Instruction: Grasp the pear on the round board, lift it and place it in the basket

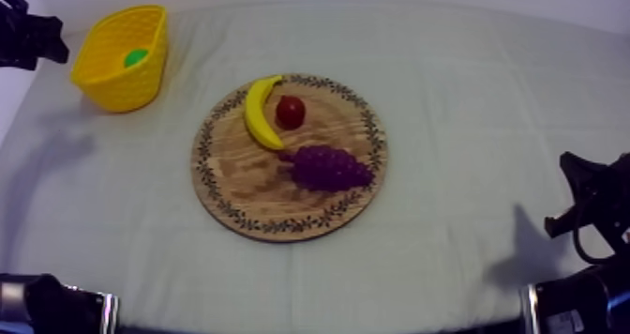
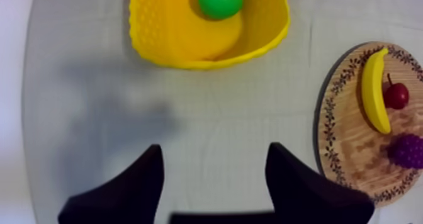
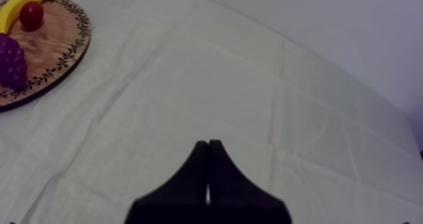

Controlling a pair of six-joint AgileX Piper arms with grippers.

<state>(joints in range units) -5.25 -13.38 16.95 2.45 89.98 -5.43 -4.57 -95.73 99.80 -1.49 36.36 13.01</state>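
The green toy pear (image 2: 220, 0) lies inside the yellow plastic basket (image 2: 157, 31) at the far left corner of the table (image 1: 450, 94); placing looks done. My left gripper (image 2: 215, 150) gapes empty beside it and my right gripper (image 3: 208, 145) is pinched together. Next, the left arm need only withdraw.

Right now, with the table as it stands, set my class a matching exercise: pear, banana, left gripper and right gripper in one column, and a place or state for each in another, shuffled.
Column one:
1. pear
2. banana
3. left gripper
4. right gripper

Column two:
A. shut, over bare cloth
B. on the wooden board, beside the small red fruit
C. in the yellow basket
D. open, over the cloth near the basket

Pairs: 1-C; 2-B; 3-D; 4-A.
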